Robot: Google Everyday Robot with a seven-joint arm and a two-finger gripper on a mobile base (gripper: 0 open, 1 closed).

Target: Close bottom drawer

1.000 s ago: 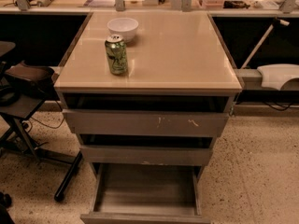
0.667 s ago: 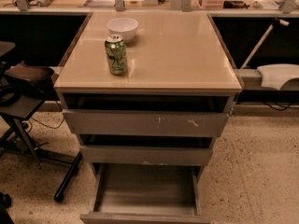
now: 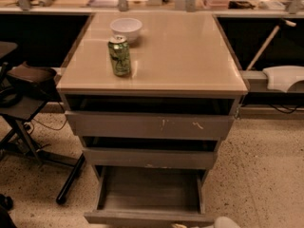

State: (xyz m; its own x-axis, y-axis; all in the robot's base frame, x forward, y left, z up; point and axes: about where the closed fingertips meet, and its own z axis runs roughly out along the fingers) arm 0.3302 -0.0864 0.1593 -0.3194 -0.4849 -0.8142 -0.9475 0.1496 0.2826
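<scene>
One bottom drawer (image 3: 149,191) stands pulled far out at lower centre; gripper (image 3: 227,222) shows at bottom edge, its state I cannot tell.

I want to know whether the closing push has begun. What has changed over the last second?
The pincer has edged into view at the picture's bottom edge, just in front of the bottom drawer, right of its centre. The drawer stays pulled out, but has moved in slightly. The green can and white bowl on top have not moved.
</scene>
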